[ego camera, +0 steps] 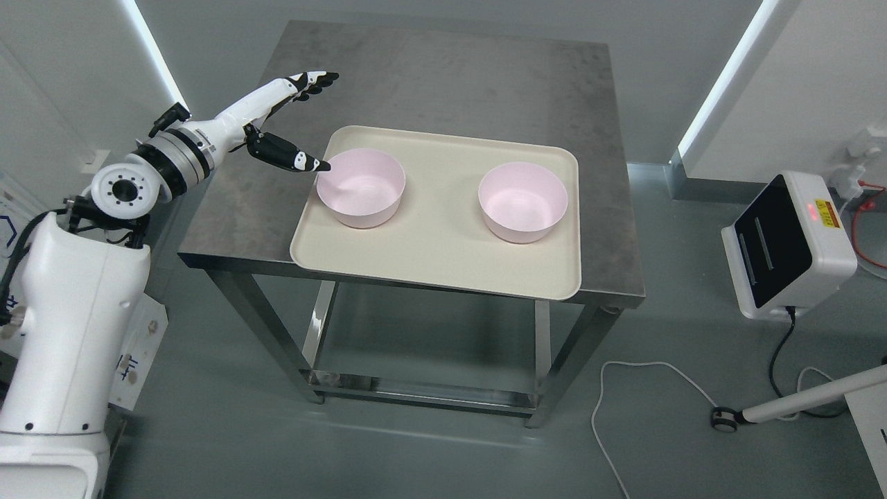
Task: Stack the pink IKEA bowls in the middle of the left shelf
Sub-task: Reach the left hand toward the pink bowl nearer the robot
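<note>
Two pink bowls stand upright and apart on a cream tray (436,256) on a grey metal table (443,76). The left bowl (361,187) is near the tray's left edge, the right bowl (522,202) toward its right side. My left hand (308,121) reaches over the table from the left. Its fingers (315,78) are spread wide and its thumb tip is at the left bowl's left rim. The hand holds nothing. The right arm does not show.
A white device with a black screen (786,242) stands on the floor at the right, with cables (651,367) and a wheeled leg (797,402) near it. White walls close in on both sides behind the table.
</note>
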